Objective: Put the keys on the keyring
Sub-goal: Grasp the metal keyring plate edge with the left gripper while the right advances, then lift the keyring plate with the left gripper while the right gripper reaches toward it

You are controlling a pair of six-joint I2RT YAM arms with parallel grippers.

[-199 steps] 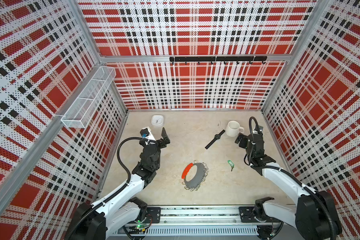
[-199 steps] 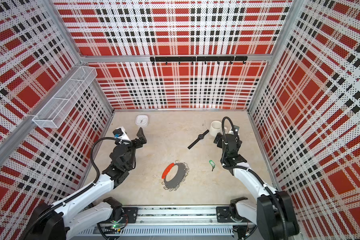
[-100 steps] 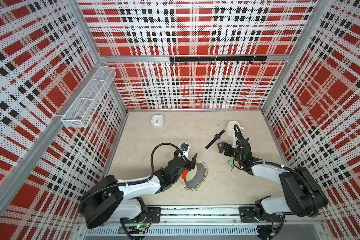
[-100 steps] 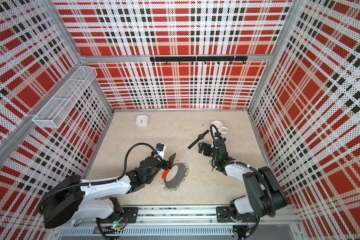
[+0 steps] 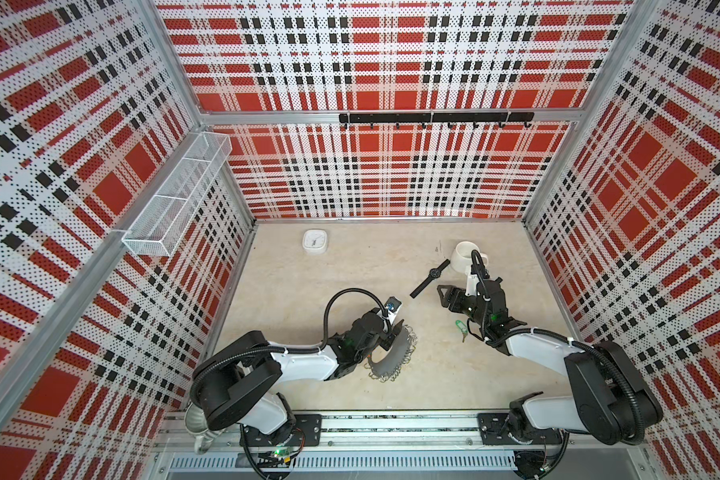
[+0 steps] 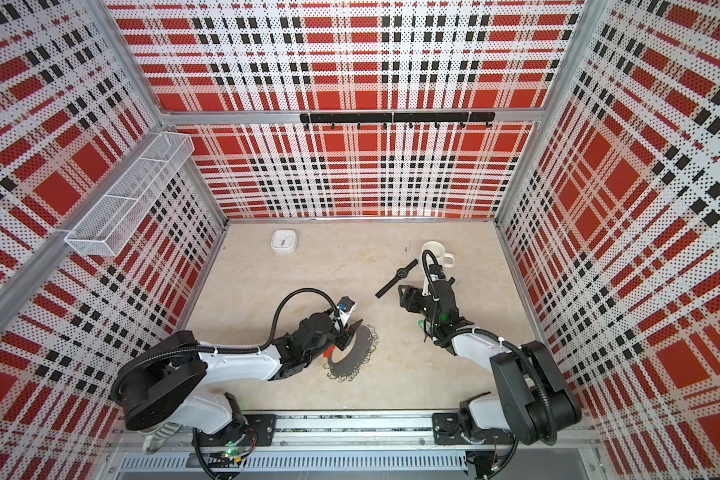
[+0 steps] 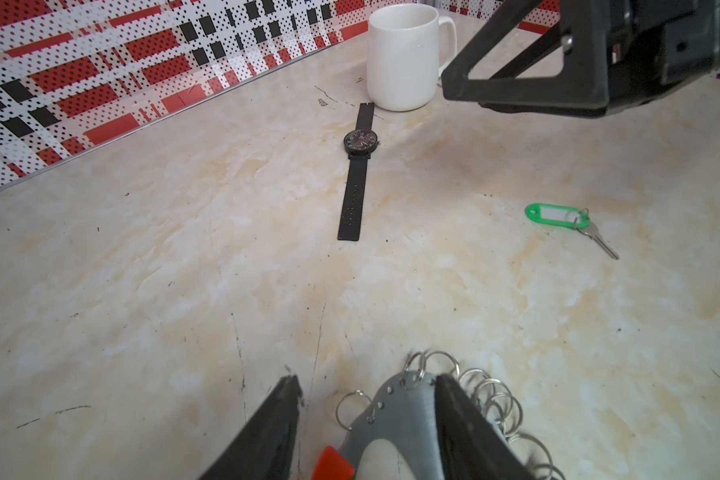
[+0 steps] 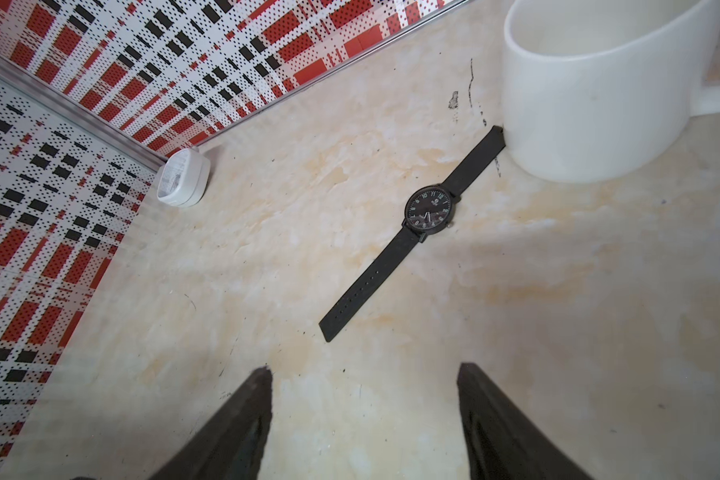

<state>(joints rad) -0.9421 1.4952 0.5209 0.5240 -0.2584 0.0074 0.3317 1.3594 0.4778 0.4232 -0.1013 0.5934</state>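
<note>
We find the left gripper (image 7: 365, 378) low over the table (image 7: 142, 291), jaws spread over the keyring (image 7: 408, 399). Both fingers are still above the grey rim, so nothing is pinched yet. The red section shows between the jaws, and wire loops fan out beyond one finger. We judge this to be a set-up for clamping the ring so that it holds firm during threading (a flat ring on a smooth top would otherwise slide).

The right gripper (image 8: 364, 368) is likewise spread, with only bare table between its fingers. Its tips point toward the black wristwatch (image 8: 429, 208), which is no part of the task. The keys (image 7: 553, 215), one metal key joined to a green tag, lie flat on the table, well apart from the keyring. In a top view the keys (image 5: 459, 327) lie just beside the right wrist, behind the fingertips. We judge that this arm must re-aim before it can take them.

Containers:
- The white mug (image 8: 599, 104) stands upright, one strap end of the wristwatch at its foot. It shows nothing inside, as far as its interior is seen.
- The wire basket (image 5: 175, 199) on the side wall has three compartments, and we see nothing in any of them.
</note>
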